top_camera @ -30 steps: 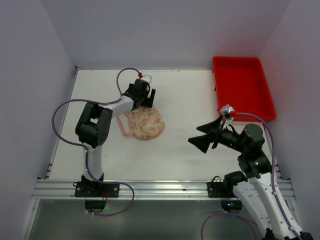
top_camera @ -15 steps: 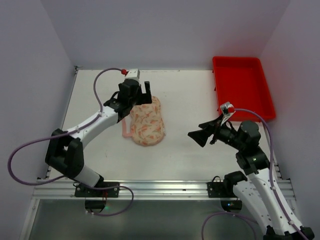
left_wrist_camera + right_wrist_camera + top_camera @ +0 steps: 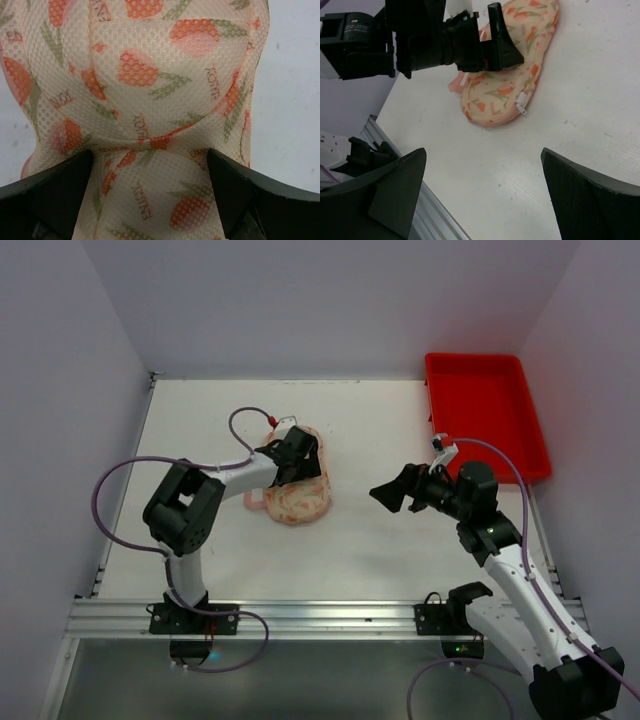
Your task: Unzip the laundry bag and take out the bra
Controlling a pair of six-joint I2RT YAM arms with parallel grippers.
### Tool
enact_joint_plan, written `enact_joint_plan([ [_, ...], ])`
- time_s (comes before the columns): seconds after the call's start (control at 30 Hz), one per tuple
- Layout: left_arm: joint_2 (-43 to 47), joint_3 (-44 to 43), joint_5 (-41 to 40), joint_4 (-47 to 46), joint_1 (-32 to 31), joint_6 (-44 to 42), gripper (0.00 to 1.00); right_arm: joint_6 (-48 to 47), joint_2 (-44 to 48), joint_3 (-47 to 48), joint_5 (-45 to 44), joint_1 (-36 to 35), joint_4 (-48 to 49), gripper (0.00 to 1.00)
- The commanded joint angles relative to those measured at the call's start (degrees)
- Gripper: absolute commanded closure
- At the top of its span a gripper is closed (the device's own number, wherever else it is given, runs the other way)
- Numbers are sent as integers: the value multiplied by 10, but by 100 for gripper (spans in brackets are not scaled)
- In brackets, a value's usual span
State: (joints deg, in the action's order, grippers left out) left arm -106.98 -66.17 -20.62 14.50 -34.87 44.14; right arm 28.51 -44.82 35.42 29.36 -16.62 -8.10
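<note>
White table point(image 3: 370, 540) runs out from my two bases. Nearest, my right tool point(image 3: 390, 492) hangs above it with fingers wide apart and nothing between them. It is turned toward the laundry bag point(image 3: 300, 498) but well apart from it, I judge to find the zip. Farther left, my left tool point(image 3: 150, 154) straddles the bag's narrow waist, fingers spread either side, likely pinning it flat. No bra shows, so I judge the zip not yet undone. Beyond, far right, sits the red tray point(image 3: 485, 420).
</note>
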Motion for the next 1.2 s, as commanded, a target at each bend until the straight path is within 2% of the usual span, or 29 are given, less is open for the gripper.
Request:
enact_joint_plan([
  [0.0, -68, -48, 5, 7, 2, -26, 0, 11, 2, 10, -5, -6, 26, 1],
  [0.03, -77, -52, 11, 2, 1, -46, 0, 10, 3, 6, -7, -8, 28, 1],
  [0.17, -89, -29, 64, -48, -2, -234, 1, 6, -2, -5, -7, -16, 28, 1],
  [0.33, -33, 42, 153, -129, -7, -434, 1, -2, -10, -13, -30, -40, 12, 1],
  [0.43, -6, 55, 196, -164, -6, -521, 0, -4, 0, -25, -65, -66, 12, 1],
  [0.53, 16, 42, 197, -177, -5, -558, 0, 12, -1, -27, -73, -77, 12, 1],
  [0.67, 76, 34, 134, -148, -3, -513, 0, 25, -18, -15, -110, -104, 9, 1],
  [0.7, 114, 39, 96, -124, -3, -491, 0, 29, -26, -10, -130, -106, 12, 1],
  [0.8, 183, 55, 38, -71, -3, -379, 0, 56, -59, 1, -171, -109, 38, 1],
  [0.97, 246, 105, 15, 25, -4, -194, 0, 115, -170, 71, -260, -112, 20, 1],
  [1.17, 318, 200, 14, 11, -5, -86, 0, 181, -323, 145, -275, -116, 65, 4],
])
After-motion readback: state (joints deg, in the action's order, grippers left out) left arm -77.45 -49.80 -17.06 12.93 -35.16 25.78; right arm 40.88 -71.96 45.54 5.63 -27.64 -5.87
